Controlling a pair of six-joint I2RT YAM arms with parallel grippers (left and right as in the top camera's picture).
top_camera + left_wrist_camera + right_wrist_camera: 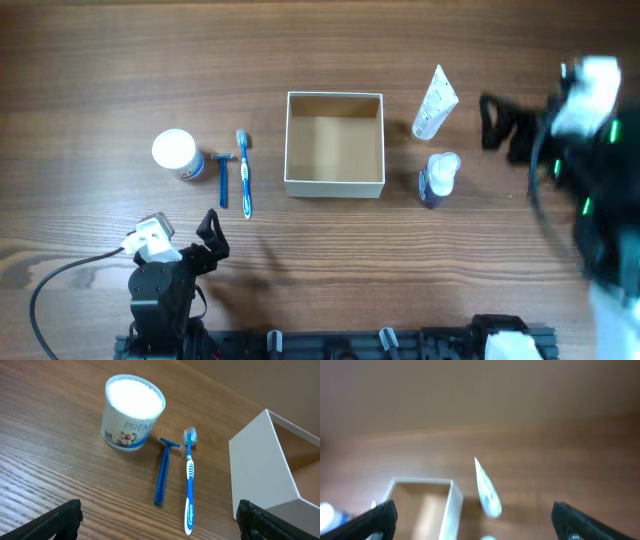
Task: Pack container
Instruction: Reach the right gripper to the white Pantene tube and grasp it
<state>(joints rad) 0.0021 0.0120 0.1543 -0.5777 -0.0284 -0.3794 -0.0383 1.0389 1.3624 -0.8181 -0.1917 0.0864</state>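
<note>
Directions are clock positions in the overhead view, with the container (334, 187) as dial centre and 12 o'clock at the top edge. Left gripper (213, 238): at about 8 o'clock, near the bottom edge of the wooden table (100, 60); its wrist view shows the fingers (60, 521) spread wide with nothing between them. Jar (175, 152): round, white-lidded, upright, at 9 o'clock, the leftmost item. Razor (223, 180): blue, lying flat just beside the jar at the jar's 3 o'clock, head toward 12 o'clock. Toothbrush (244, 172): blue and white, lying parallel to the razor, just beside it but not touching, bristles toward 12 o'clock. Container: square, open-topped, white walls, tan interior, standing at mid-table with nothing visible inside. Tube (434, 103): white, lying flat at 2 o'clock, near the container. Bottle (438, 178): small, white-topped, at 4 o'clock, near the container's corner. Right gripper (497, 125): at 3 o'clock, beyond tube and bottle, blurred; its wrist view shows the fingers (372, 519) spread wide and holding nothing.
</note>
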